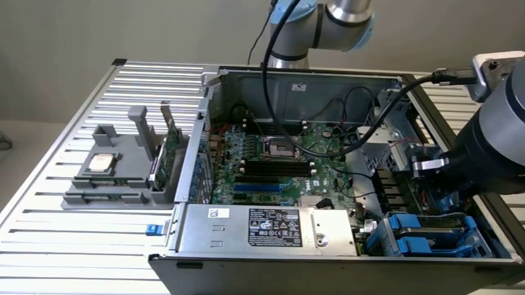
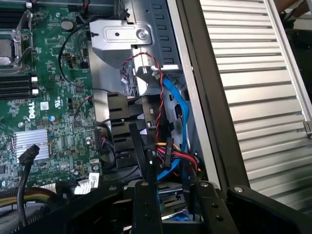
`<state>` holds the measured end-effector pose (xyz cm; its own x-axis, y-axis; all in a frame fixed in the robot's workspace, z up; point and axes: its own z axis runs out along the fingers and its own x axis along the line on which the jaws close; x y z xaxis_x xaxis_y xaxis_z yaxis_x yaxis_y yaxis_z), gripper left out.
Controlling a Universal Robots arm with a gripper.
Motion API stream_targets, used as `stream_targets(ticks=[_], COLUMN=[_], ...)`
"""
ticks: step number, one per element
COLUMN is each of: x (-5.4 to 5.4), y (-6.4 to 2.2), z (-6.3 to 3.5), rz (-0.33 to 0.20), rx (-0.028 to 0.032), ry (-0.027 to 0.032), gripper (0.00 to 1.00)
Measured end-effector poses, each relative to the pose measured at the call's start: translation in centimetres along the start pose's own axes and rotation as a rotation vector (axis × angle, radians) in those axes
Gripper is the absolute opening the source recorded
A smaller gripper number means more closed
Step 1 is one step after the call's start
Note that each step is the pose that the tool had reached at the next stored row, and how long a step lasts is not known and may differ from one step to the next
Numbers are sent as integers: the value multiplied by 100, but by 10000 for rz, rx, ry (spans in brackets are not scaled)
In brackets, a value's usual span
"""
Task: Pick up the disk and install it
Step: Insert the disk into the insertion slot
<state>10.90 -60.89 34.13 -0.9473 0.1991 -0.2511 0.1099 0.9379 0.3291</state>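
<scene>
Gripper (image 2: 168, 196) low in case (image 2: 191, 83) corner — seemingly clasping cables, blue-framed disk (image 2: 173, 207) beside

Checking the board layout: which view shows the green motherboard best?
The exterior view: the motherboard lies almost whole inside the open case, socket and slots visible. The wrist view catches part of the motherboard, close up, beside red and blue cables.

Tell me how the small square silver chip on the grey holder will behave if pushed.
The small square silver chip lies flat on the grey plastic holder, so it probably won't roll or tip. Its smooth metal top looks slippery. Being thin, it is likely light and stiff.
</scene>
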Motion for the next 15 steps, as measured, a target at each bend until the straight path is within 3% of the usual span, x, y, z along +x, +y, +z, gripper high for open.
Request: stream_targets(ticks=[6, 15], x=[-2, 11], y=[101, 104], z=[-53, -62], rz=[-57, -38], rx=[181, 493], ry=[-22, -92], gripper=[35, 35])
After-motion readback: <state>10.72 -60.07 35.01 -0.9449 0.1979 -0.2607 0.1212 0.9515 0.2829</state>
